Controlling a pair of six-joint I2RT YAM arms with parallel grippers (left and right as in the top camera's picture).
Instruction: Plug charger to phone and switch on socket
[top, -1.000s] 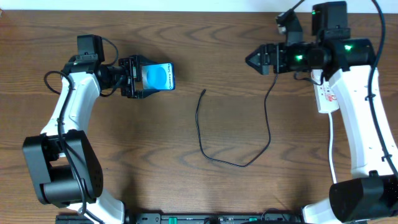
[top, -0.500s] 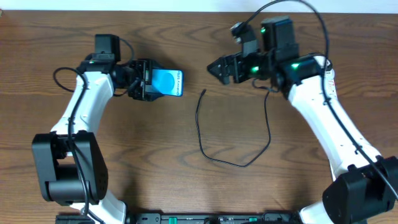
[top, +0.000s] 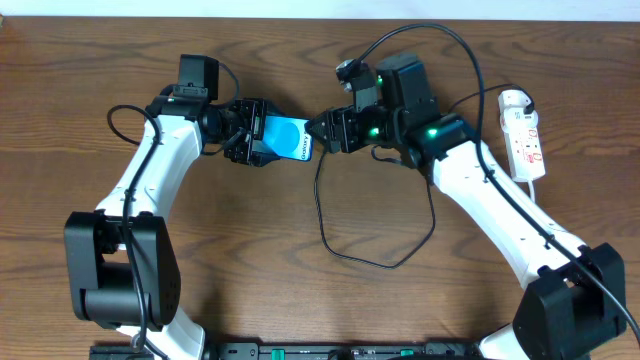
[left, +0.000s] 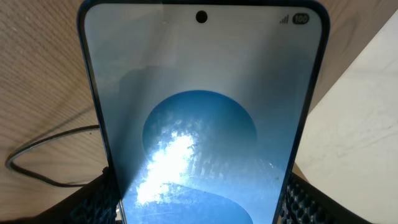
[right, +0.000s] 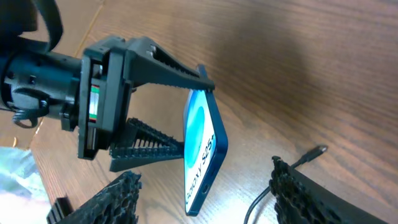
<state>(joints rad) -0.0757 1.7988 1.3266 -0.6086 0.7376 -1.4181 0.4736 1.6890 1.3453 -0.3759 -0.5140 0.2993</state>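
My left gripper (top: 262, 138) is shut on the phone (top: 288, 140), holding its long edges above the table; the blue screen fills the left wrist view (left: 199, 112) between the ribbed fingers (left: 93, 202). My right gripper (top: 322, 130) stands open, one finger on each side of the phone's free end (right: 205, 162), with gaps on both sides. The charger (top: 330, 225) lies in a loop on the wood. Its small tip (right: 317, 150) rests just right of the phone's end, touching neither gripper. The socket (top: 524, 130) lies at the far right.
The table (top: 200, 280) is brown wood. The charger's loop reaches toward the front at the middle (top: 380, 265), then runs up under my right arm (top: 500, 210) and out beyond it to the socket. A stretch of the cable (left: 37, 155) shows left of the phone.
Both arms have swung to the table's middle. The left one carried the phone to the right. The right gripper left the socket's side, now straddles the phone's end, and its jaws have narrowed.
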